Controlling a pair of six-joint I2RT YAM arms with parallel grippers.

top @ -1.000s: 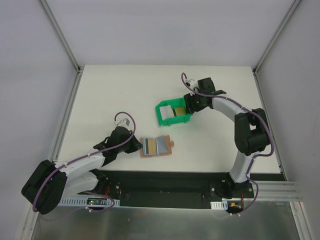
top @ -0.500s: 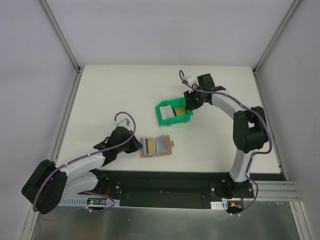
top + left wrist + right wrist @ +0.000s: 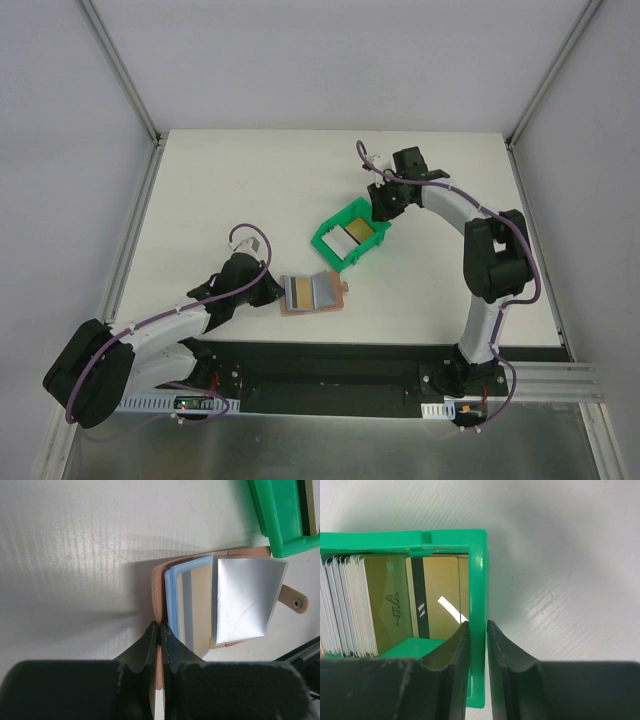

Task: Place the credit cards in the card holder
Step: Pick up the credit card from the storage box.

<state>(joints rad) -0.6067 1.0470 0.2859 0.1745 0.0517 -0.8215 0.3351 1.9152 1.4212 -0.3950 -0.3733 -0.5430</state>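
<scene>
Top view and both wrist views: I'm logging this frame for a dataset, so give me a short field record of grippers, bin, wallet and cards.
left gripper: shut on the wallet's tan edge
right gripper: shut on the bin's wall
wallet: open on the table
bin: green, just beyond the wallet
cards: white ones and gold ones, standing on edge inside the bin

bin [image 3: 479, 580] green | card [image 3: 442, 577] gold — black stripe | card holder [image 3: 220, 605] tan, seemingly blue-grey inside
</scene>
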